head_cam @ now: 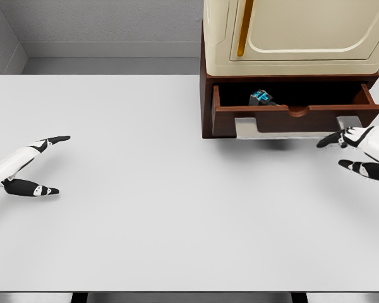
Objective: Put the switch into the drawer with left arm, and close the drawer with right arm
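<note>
White and bare, the tabletop (151, 214) fills most of the frame, bounded by grey walls along the top edge. In the upper right a dark reddish-brown wooden cabinet base (206, 95) is seen, topped by a cream-coloured cupboard (303, 31) with a panelled door and a vertical brass-coloured handle (242, 31). The drawer (297, 117) of the base is pulled out towards the lower part of the frame, and its front panel shows a small curved notch in the middle of its upper edge. The switch (261, 96), a small dark object with bright blue markings, is seen lying inside the drawer, left of the drawer's middle and just behind the front panel.

The left hand (35, 167) is found at the left edge of the frame, well apart from the cabinet, low over the tabletop; its black-tipped fingers are spread, with one pointing up and to the right and another lying lower, and nothing is held. The right hand (357, 151) is seen at the right edge, just below the right end of the drawer front; its fingers are likewise spread and empty, pointing to the left. Whether the drawer front is touched by it cannot be told.
</note>
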Controlling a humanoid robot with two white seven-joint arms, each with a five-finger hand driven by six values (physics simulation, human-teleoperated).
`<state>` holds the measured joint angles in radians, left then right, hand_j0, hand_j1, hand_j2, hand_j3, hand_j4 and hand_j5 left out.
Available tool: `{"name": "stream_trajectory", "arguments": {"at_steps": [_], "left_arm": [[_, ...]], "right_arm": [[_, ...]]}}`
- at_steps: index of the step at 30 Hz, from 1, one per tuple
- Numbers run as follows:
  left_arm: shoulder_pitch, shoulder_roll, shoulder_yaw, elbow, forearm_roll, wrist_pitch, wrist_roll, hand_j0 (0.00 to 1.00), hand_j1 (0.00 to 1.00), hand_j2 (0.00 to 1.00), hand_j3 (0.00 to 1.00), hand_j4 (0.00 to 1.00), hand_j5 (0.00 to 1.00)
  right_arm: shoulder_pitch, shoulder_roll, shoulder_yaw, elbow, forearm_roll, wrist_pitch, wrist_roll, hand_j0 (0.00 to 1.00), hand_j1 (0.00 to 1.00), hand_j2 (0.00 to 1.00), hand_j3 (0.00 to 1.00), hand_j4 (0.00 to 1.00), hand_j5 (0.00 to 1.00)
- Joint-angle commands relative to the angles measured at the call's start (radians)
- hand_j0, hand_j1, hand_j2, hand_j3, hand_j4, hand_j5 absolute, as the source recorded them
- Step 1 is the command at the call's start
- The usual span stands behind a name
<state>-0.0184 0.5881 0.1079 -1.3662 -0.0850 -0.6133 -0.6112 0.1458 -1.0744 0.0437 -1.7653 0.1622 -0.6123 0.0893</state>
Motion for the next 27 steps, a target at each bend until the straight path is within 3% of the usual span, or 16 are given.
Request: {"name": "stream_trajectory", "arguments": {"at_steps": [1, 10, 16, 20, 22, 27], "left_arm": [[0.0, 0.001, -0.001, -0.001, 0.008, 0.002, 0.0, 1.0, 1.0, 1.0, 1.0, 1.0, 1.0], [0.0, 0.001, -0.001, -0.001, 0.008, 0.002, 0.0, 1.0, 1.0, 1.0, 1.0, 1.0, 1.0], [0.0, 0.002, -0.001, -0.001, 0.008, 0.002, 0.0, 1.0, 1.0, 1.0, 1.0, 1.0, 1.0], [0.0, 0.001, -0.001, -0.001, 0.008, 0.002, 0.0, 1.0, 1.0, 1.0, 1.0, 1.0, 1.0], [0.0, 0.001, -0.001, -0.001, 0.008, 0.002, 0.0, 1.0, 1.0, 1.0, 1.0, 1.0, 1.0], [0.0, 0.002, -0.001, -0.001, 0.008, 0.002, 0.0, 1.0, 1.0, 1.0, 1.0, 1.0, 1.0]], "right_arm": [[-0.014, 0.054, 0.059, 0.0, 0.017, 0.001, -0.003, 0.69, 0.69, 0.69, 0.69, 0.69, 0.69], [-0.172, 0.1, 0.193, 0.006, 0.066, 0.001, -0.003, 0.72, 0.72, 0.72, 0.72, 0.72, 0.72], [-0.178, 0.102, 0.196, 0.007, 0.071, 0.001, -0.003, 0.72, 0.72, 0.72, 0.72, 0.72, 0.72], [-0.166, 0.08, 0.193, 0.004, 0.066, 0.001, -0.007, 0.71, 0.71, 0.71, 0.71, 0.71, 0.71], [-0.16, 0.039, 0.193, 0.003, 0.066, 0.001, -0.008, 0.71, 0.71, 0.71, 0.71, 0.71, 0.71], [-0.155, 0.053, 0.196, 0.024, 0.071, 0.001, -0.007, 0.69, 0.69, 0.69, 0.69, 0.69, 0.69]]}}
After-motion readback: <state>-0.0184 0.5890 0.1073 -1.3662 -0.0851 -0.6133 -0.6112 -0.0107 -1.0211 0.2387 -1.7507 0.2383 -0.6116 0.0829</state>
